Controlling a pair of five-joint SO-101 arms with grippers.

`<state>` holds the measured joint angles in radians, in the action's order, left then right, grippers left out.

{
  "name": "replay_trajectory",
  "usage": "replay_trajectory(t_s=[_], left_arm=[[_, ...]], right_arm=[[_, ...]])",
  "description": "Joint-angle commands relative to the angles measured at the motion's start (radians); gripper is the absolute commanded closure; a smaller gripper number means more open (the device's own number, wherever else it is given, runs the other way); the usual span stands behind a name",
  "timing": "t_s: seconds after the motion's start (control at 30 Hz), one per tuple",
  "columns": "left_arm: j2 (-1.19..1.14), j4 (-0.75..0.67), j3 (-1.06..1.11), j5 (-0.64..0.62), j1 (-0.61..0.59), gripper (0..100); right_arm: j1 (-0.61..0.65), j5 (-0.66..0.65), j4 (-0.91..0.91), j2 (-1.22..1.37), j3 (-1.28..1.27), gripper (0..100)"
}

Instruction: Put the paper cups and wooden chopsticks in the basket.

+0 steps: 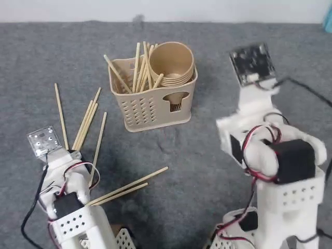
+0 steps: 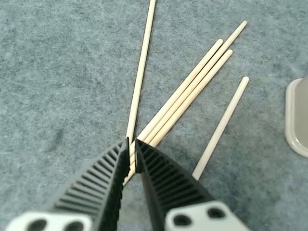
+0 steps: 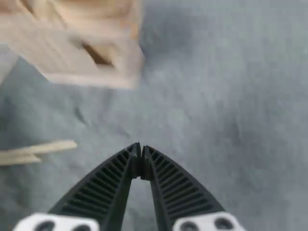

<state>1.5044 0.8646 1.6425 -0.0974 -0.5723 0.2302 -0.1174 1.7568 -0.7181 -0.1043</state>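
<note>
Two arms stand over a grey bench point(image 1: 207, 155), the left arm point(image 1: 67, 207) at lower left of the high view and the right arm point(image 1: 280, 166) at lower right. One basket point(image 1: 150, 109) sits at upper centre, holding a nested stack of paper cups point(image 1: 174, 62), too tightly nested to count, beside a bundle of upright sticks point(image 1: 136, 65), too overlapped to count. Seven wooden chopsticks point(image 1: 85, 124) lie loose on the bench: five fanned out at centre left and a pair point(image 1: 129, 185) at lower centre. The left gripper point(image 2: 132, 142) is fully closed and holds nothing, above the near ends of the fanned chopsticks. The right gripper point(image 3: 140, 147) is fully closed and holds nothing, over bare bench near the basket.
</note>
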Motion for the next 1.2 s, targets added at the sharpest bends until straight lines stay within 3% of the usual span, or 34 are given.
replay_trajectory(t_s=[0.0, 0.13, 0.23, 0.43, 0.83, 0.93, 1.17], left_arm=[[0.009, -0.014, -0.013, 0.009, 0.003, 99], [0.009, -0.014, -0.015, 0.009, 0.002, 99], [0.009, -0.012, -0.039, 0.009, -0.038, 99], [0.002, -0.014, -0.081, 0.002, -0.086, 99], [-0.025, 0.127, -0.334, 0.002, -0.083, 99], [-0.160, 0.146, -0.463, 0.002, -0.083, 99], [-0.749, 0.287, -0.961, 0.008, -0.084, 99]], right_arm=[[-0.150, -0.100, -0.027, -0.081, -0.250, 99.0], [-0.360, -0.104, -0.220, -0.110, -0.496, 99.0], [-0.440, -0.057, -0.415, -0.124, -0.721, 99.0], [-0.443, -0.015, -0.687, -0.124, -1.033, 99.0], [-0.444, -0.023, -0.797, -0.122, -1.152, 99.0], [-0.444, -0.025, -0.797, -0.116, -1.152, 99.0], [-0.433, -0.026, -0.806, -0.124, -1.175, 99.0]])
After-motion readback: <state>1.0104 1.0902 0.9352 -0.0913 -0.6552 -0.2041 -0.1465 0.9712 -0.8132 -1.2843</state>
